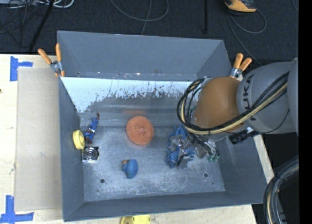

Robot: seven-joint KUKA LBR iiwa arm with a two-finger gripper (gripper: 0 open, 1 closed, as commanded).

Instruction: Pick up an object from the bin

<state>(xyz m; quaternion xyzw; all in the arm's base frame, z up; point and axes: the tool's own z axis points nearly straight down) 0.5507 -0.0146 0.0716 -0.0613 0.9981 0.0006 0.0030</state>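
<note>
My gripper [196, 150] is low in the right part of the bin, under the arm's orange cover. Right against its left side lies a crumpled blue thing [174, 155] with dark bits; whether the gripper holds it is hidden. A round orange disc [140, 130] lies flat a little to the left, near the bin's middle. A small blue lump [129, 168] rests on the floor toward the front.
By the left wall lies a cluster: a yellow knob [78, 139], a blue piece [89, 131] and a shiny silver part [90, 155]. The arm and its cables cover the bin's right rear corner. Bare floor shows along the front.
</note>
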